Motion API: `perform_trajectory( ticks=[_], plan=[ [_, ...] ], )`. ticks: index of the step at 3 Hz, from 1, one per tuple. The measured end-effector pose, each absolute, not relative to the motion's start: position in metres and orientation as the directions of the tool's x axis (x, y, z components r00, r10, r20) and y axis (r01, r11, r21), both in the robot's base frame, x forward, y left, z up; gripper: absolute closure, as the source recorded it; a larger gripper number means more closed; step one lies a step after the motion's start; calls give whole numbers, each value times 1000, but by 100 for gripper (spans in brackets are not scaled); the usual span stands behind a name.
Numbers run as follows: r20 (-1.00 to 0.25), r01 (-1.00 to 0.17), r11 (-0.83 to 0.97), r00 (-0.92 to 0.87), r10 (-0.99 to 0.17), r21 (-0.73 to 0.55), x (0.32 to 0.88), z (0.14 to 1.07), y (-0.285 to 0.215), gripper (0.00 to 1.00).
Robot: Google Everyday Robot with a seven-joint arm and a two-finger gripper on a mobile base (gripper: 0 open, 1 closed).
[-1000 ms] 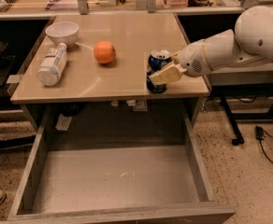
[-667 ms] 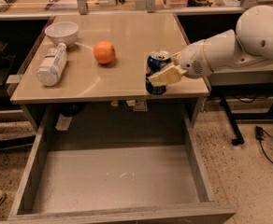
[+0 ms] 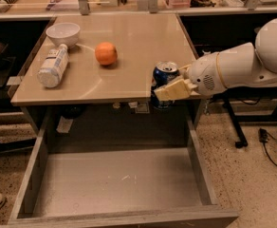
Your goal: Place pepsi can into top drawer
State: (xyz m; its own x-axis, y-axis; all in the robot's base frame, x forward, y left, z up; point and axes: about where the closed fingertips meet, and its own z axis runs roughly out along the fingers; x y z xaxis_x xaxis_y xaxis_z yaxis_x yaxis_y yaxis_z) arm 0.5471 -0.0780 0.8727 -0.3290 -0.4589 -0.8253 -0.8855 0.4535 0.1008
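While the two-finger gripper (image 3: 174, 89) on the white arm reaches in from the right, its cream fingers are closed against the side of the small dark blue pepsi can (image 3: 165, 76) with the silver top. The can appears to be held. It stands upright, long axis vertical, at the front right corner of the beige tabletop (image 3: 129, 32). Its base shows below the table's front edge, so it seems clear of the surface.

The wide grey wood-grain top drawer (image 3: 119, 184) is pulled out, and its pale bottom lies below the can, toward the front and left. By judgement, the coming move calls for travel forward and down, inside the drawer's right side wall, with the can kept upright.

Compared with one second ago, the can and gripper sit slightly further right and nearer the front edge; the can then stood on the table. The round orange (image 3: 106, 53), the white plastic bottle (image 3: 53, 66) lying on its side and the white bowl (image 3: 62, 33) are unmoved.
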Motion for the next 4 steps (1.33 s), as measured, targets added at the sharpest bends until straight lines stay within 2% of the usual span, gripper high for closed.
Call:
perform_trajectory(
  ticks=[1,2,4],
  plan=[
    [-828,-867,480,-364,-427,134,521,870,-78,100],
    [-826,-852,472,-425,-371,226,499,857,-68,100],
    [-816,-833,494,-455,-355,249,486,841,-64,100]
  ],
)
